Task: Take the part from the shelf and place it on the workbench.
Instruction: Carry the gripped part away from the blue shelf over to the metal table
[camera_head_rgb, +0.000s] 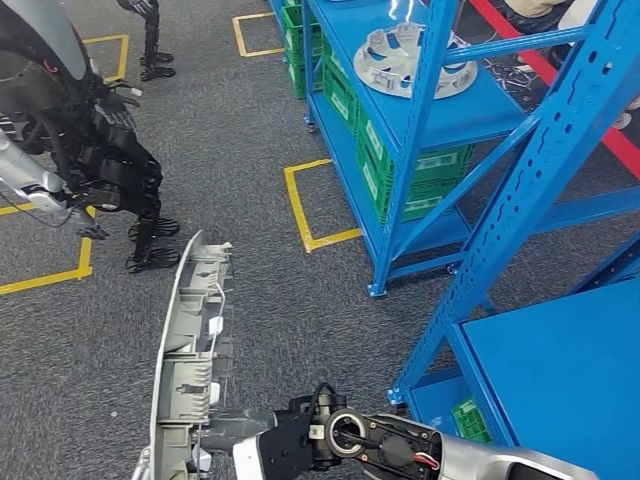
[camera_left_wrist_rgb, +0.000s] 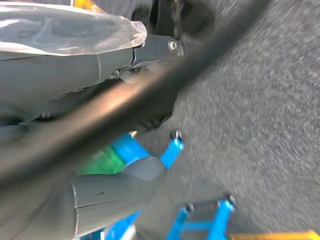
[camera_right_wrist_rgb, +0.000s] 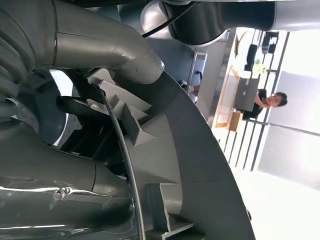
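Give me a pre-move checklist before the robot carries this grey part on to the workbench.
1. Part off the shelf: ok; the grey part is out over the carpet, away from the blue shelf.
2. Right hand holds the part: ok; its fingers wrap the ribbed edge.
3. Left hand helping: cannot tell; the view is blurred.
4. Path clear: not ok; another robot stands ahead to the left.
5. Workbench located: cannot tell.

Open carpet (camera_head_rgb: 249, 150) ahead; blue shelf (camera_head_rgb: 423, 130) blocks right, another robot (camera_head_rgb: 90, 150) left.
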